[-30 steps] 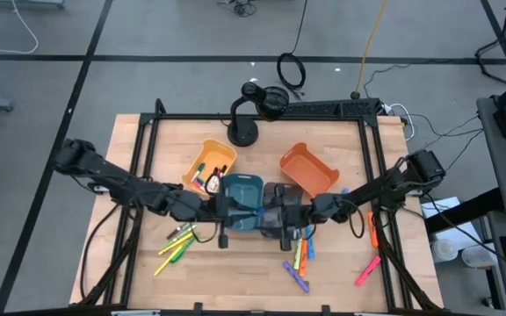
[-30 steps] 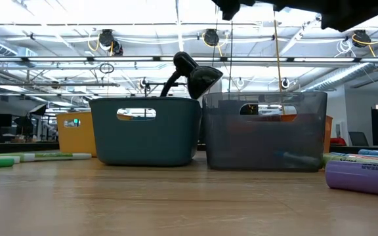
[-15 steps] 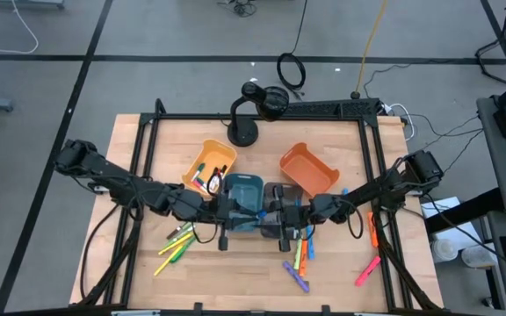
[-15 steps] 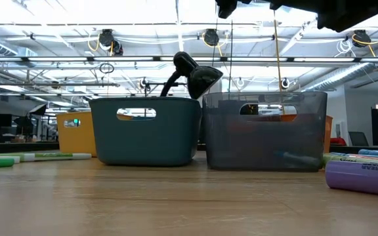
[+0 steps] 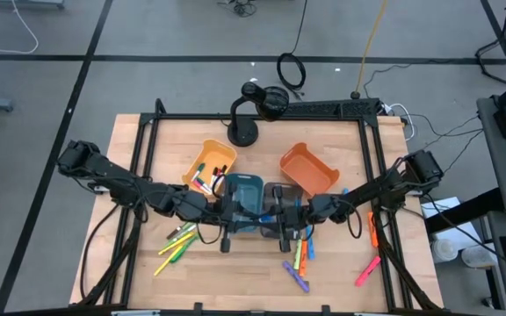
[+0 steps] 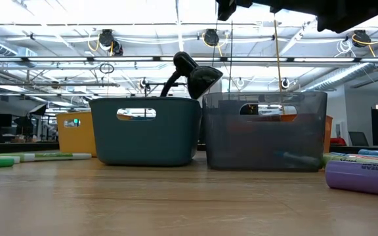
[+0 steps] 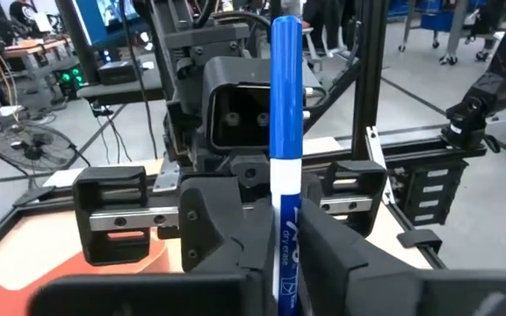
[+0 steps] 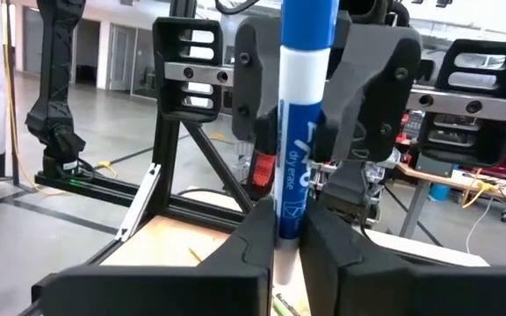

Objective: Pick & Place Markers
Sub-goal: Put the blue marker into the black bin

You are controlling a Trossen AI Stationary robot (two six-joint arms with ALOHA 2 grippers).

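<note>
A blue marker [image 7: 285,105] with a white band stands upright between my two grippers. They face each other above the teal bin [image 5: 242,195] and the grey bin [image 5: 276,213] at the table's middle. My left gripper [image 7: 285,290] and my right gripper [image 8: 286,241] are both shut on the marker. Each shows in the other's wrist view: the right gripper [image 7: 285,224] and the left gripper [image 8: 310,79]. Loose markers lie on the table at the near left [image 5: 178,241] and the near right [image 5: 299,254]. My left gripper pinches the marker's shaft [image 7: 285,263] between its two fingers. The fingers come level from the table's left and lie across the marker. The marker stands upright, lifted clear above the bins. My right gripper pinches the marker's shaft [image 8: 290,206] between its two fingers. The fingers come level from the table's right, across the marker and close to the left gripper's fingers [image 8: 257,79]. The marker is upright and rests on nothing.
A yellow bin [image 5: 209,167] with markers and an orange bin [image 5: 308,171] stand behind the middle bins. A black stand [image 5: 246,118] is at the far edge. A pink marker [image 5: 367,270] and an orange one [image 5: 373,230] lie at the right; a purple marker [image 6: 363,177] lies nearest the low camera.
My left gripper has crept a little toward the table's right edge, closer to my right gripper, above the bins.
</note>
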